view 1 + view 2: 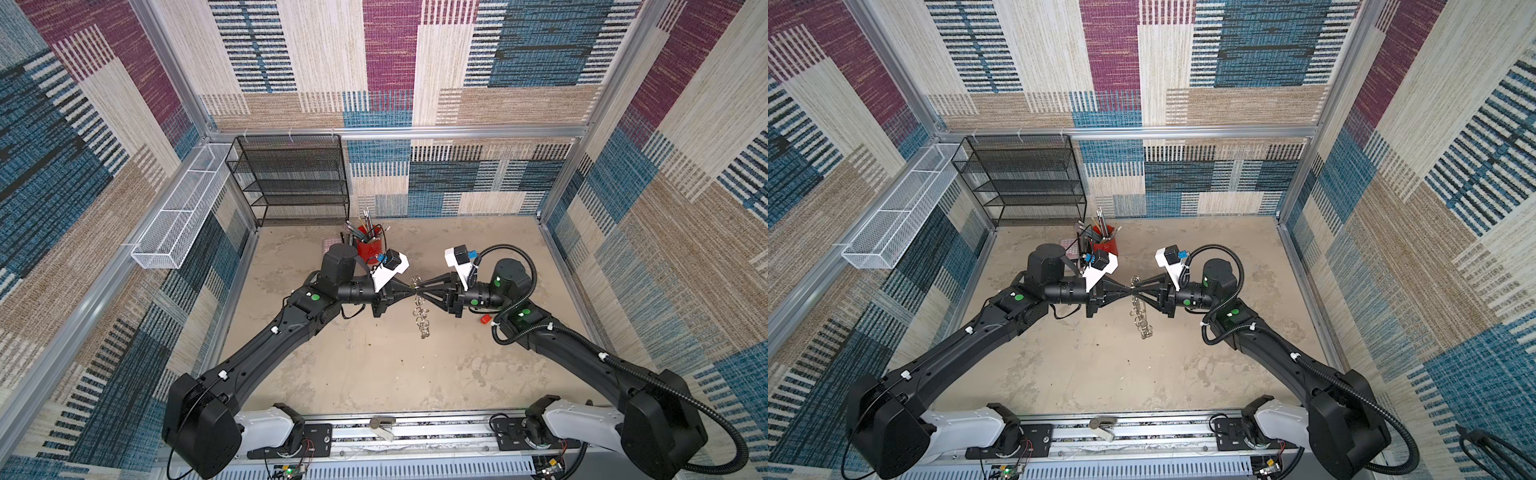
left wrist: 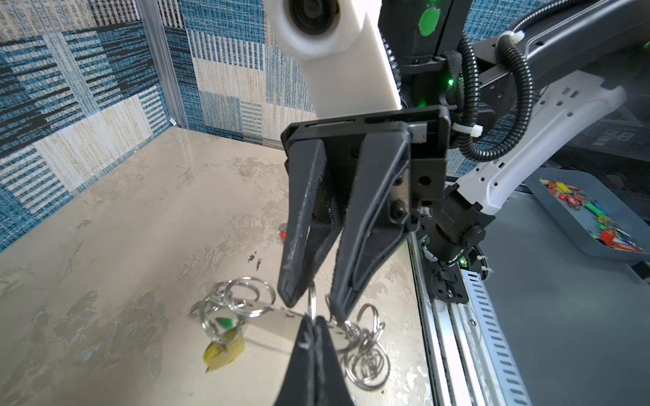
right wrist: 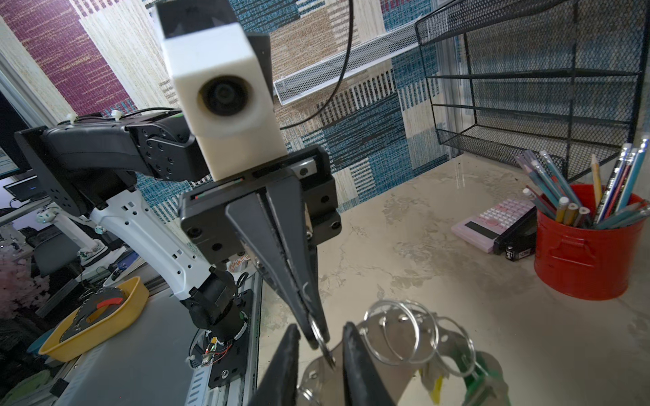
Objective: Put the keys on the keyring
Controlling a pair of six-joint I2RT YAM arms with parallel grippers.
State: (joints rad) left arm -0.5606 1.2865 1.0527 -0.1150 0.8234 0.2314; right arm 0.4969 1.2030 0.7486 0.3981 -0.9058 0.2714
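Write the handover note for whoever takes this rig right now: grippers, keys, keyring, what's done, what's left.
Left gripper: shut, pinching one split ring of the keyring, held up mid-table.
Right gripper: jaws apart, straddling that same ring, not gripping.
Done: the yellow-tagged key and green-tagged key look already hung on rings.
Left: the red-tagged key lies untouched on the table beside the right arm; it likely needs fetching and threading on.
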